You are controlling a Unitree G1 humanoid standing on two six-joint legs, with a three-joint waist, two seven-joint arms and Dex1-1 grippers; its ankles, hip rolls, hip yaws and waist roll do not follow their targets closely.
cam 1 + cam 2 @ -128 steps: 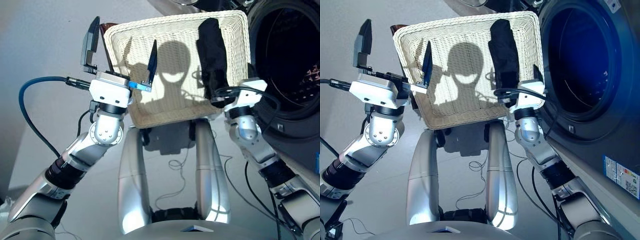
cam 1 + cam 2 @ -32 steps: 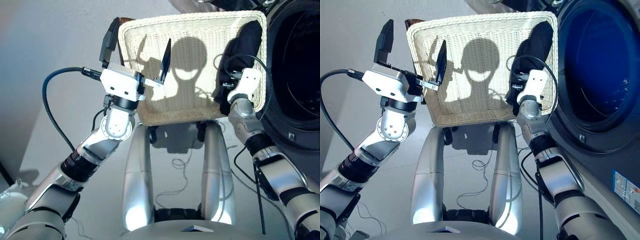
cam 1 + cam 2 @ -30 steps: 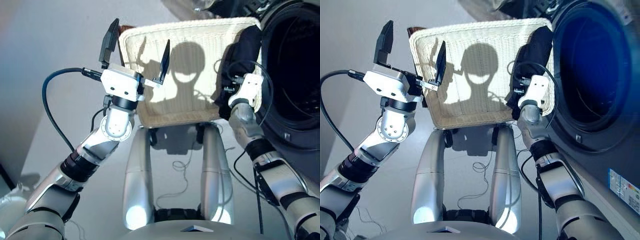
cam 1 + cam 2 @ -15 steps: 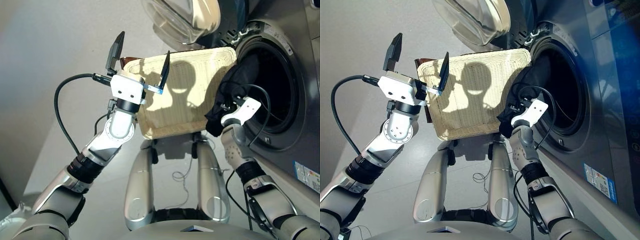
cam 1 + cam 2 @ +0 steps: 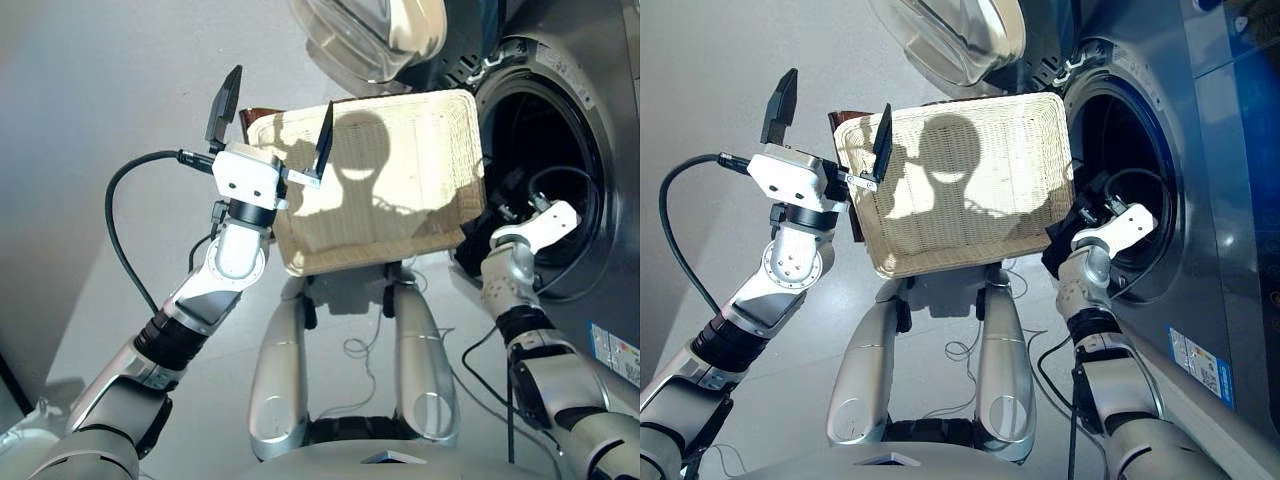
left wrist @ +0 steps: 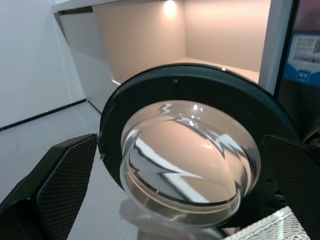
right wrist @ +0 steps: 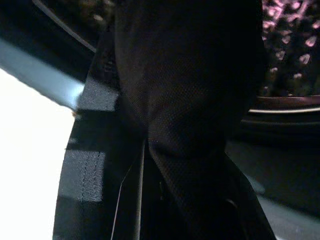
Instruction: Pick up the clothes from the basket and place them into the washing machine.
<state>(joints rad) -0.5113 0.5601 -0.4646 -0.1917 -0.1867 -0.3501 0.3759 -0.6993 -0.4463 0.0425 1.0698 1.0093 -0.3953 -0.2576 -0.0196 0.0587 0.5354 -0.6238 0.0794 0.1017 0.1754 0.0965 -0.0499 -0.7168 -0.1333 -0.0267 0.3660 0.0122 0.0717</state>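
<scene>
The cream wicker basket (image 5: 400, 215) stands before me, only my shadow on its woven floor. To its right the dark grey washing machine (image 5: 1200, 210) has its round mouth (image 5: 1125, 150) open. My right gripper (image 5: 1092, 203) sits at the lower rim of that mouth, shut on a black garment (image 5: 1058, 248) that hangs off the basket's right corner. In the right wrist view the black garment (image 7: 190, 100) fills nearly everything, with the perforated drum (image 7: 290, 45) behind it. My left gripper (image 5: 275, 122) is raised over the basket's left rim, open and holding nothing.
The porthole door (image 5: 370, 35) is swung open above the basket's far edge, and its glass bulge (image 6: 185, 155) fills the left wrist view. A dark brown object (image 5: 262, 112) pokes out behind the basket's left corner. A black cable (image 5: 120, 230) loops off my left wrist.
My right gripper has carried the black garment out of the basket's right side to the machine's mouth. The camera tilted up, bringing the door into view. My left gripper stayed open and barely moved.
</scene>
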